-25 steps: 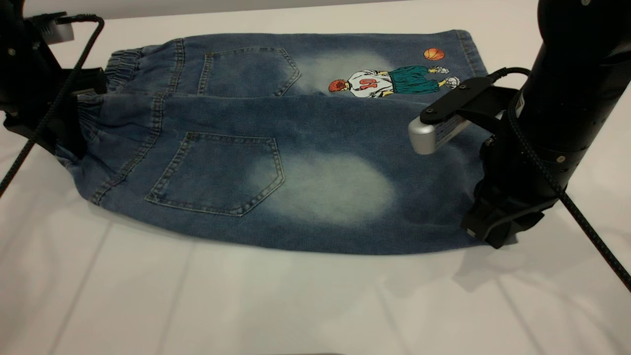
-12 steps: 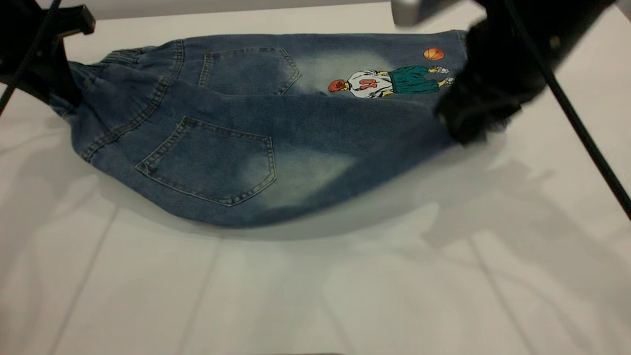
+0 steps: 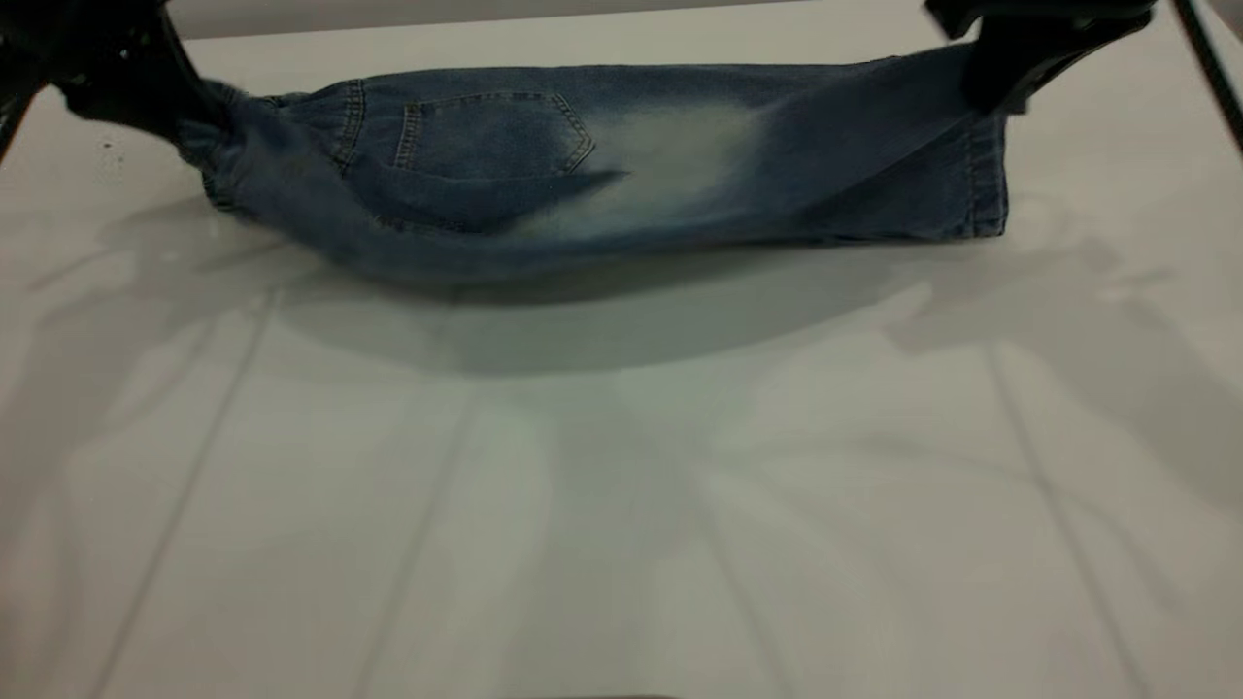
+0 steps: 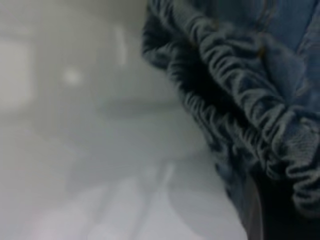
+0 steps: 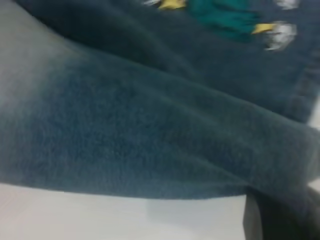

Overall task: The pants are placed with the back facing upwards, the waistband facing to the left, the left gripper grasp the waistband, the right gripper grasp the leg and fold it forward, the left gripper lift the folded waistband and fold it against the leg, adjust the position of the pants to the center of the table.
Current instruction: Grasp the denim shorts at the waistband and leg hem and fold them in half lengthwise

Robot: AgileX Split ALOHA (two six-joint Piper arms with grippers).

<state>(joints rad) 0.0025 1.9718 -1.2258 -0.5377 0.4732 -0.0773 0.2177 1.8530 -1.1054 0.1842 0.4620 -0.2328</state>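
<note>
The dark-blue denim pants (image 3: pixel 583 175) lie along the far side of the white table (image 3: pixel 621 485), doubled lengthwise, one back pocket (image 3: pixel 495 131) and a pale patch showing. At the far left my left gripper (image 3: pixel 184 107) is shut on the ruched waistband (image 3: pixel 218 146), which shows on the right side of the left wrist view as gathered folds (image 4: pixel 240 100). My right gripper (image 3: pixel 991 87), at the far right, is shut on the leg (image 3: pixel 903 165) near its hem. The right wrist view shows the lifted leg (image 5: pixel 150 135) above the cartoon print (image 5: pixel 225 15). The fold sags between the two grippers.
The white table stretches wide and bare in front of the pants, crossed by faint seams and the arms' shadows (image 3: pixel 602 330). The table's far edge (image 3: pixel 583 15) runs just behind the pants.
Both grippers have risen and moved to the far side, carrying the near half of the pants over the far half. The cartoon print and one pocket are now covered in the exterior view.
</note>
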